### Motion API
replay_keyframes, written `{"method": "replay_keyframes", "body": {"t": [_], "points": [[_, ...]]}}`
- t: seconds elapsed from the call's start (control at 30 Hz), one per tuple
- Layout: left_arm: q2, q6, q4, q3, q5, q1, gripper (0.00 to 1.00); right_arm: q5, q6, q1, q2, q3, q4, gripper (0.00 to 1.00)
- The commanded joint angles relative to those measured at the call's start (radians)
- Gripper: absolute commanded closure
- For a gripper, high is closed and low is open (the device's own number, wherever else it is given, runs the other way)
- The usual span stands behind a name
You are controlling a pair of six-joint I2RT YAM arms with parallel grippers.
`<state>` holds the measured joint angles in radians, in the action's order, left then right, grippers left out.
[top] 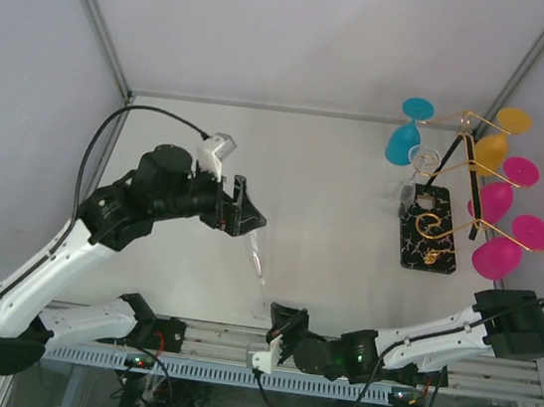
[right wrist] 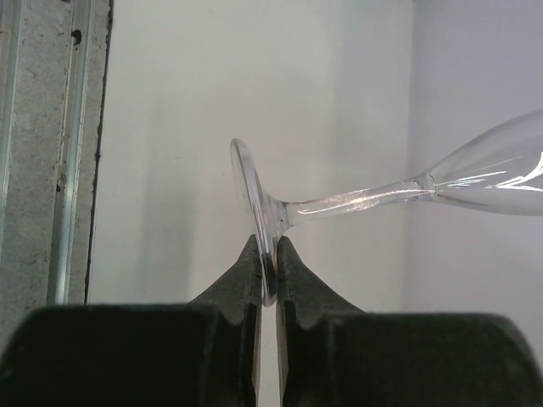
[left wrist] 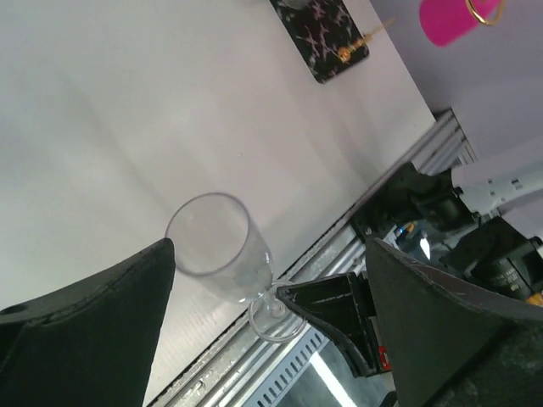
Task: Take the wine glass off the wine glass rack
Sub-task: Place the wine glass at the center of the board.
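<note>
One wine glass (right wrist: 356, 201), foot in right pincer (right wrist: 266, 248)

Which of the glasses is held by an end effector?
The clear wine glass, its foot pinched by the right end effector; the other glasses are all at the wine glass rack.

White tabletop (top: 336, 172), matte, evenly lit, soft shadows only. Pale grey-lilac back wall (top: 305, 27) & side walls (top: 21, 50) close it in; grey metal posts (top: 97, 25) slant up from the far corners. Ribbed aluminium rail (top: 204, 335) runs along the near edge, w/ slotted grey cable duct (top: 220, 372) just below.
</note>
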<state>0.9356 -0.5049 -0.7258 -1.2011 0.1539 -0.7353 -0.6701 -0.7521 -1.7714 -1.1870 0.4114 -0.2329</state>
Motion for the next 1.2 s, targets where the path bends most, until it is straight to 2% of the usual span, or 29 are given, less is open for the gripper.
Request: {"method": "replay_keyframes", "body": {"t": [0.0,0.3,0.47,0.67,0.9,1.07,1.17], "points": [[0.104,0.133,-0.075,-0.130,0.214,0.005,0.07,-0.039,-0.048,-0.020,-0.001,-0.018,-0.124,1.00],[0.174,0.207,-0.145,-0.119,0.336,0.004,0.15,-0.051,-0.113,-0.033,-0.003,-0.045,-0.160,1.00],[0.156,0.205,-0.098,-0.095,0.441,0.004,0.18,-0.062,-0.134,-0.037,0.013,-0.048,-0.163,1.00],[0.172,0.251,-0.110,-0.086,0.569,-0.004,0.33,-0.090,-0.176,-0.041,0.034,-0.057,-0.181,1.00],[0.175,0.312,-0.189,-0.069,0.528,-0.015,0.51,-0.194,-0.177,-0.028,0.022,-0.068,-0.221,1.00],[0.185,0.350,-0.231,-0.067,0.514,-0.050,0.50,-0.207,-0.217,-0.029,0.024,-0.070,-0.234,1.00],[0.190,0.360,-0.252,-0.073,0.506,-0.050,0.57,-0.181,-0.228,-0.027,0.043,-0.077,-0.230,1.00]]}}
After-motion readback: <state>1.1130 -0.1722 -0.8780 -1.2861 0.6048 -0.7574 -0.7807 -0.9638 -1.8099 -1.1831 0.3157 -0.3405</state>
